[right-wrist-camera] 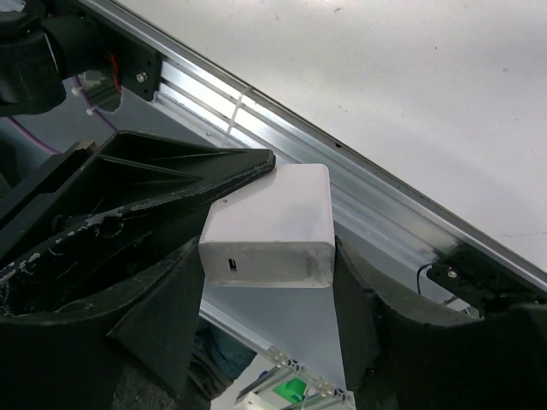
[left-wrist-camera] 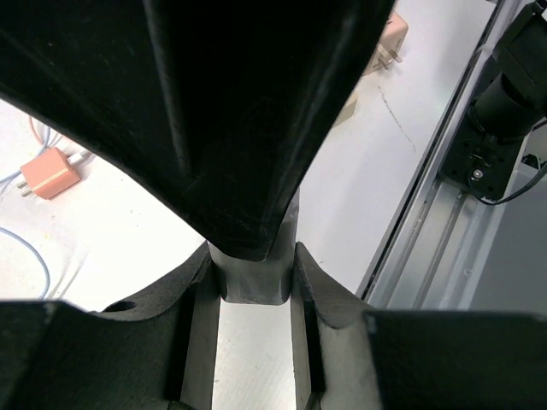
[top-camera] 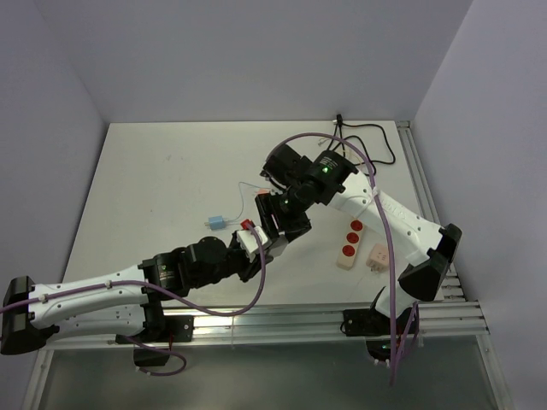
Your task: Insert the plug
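Note:
The plug [right-wrist-camera: 272,224] is a white charger block with a small port on its near face, held up in the air over the table. My right gripper [right-wrist-camera: 267,256] is shut on it, one black finger against each side. The left gripper [left-wrist-camera: 254,295] is shut on the same plug [left-wrist-camera: 253,278] from the other end, and its finger [right-wrist-camera: 171,184] lies along the block's left side. Seen from above, the two grippers meet mid-table, left [top-camera: 255,242] and right [top-camera: 278,224], and partly hide the plug. The beige power strip [top-camera: 349,242] with red sockets lies to their right.
A pinkish adapter [top-camera: 376,257] lies beside the strip. A small blue adapter [top-camera: 215,222] on a thin cable lies left of the grippers. Black cable [top-camera: 369,141] coils at the back right. An aluminium rail [top-camera: 342,314] runs along the near edge.

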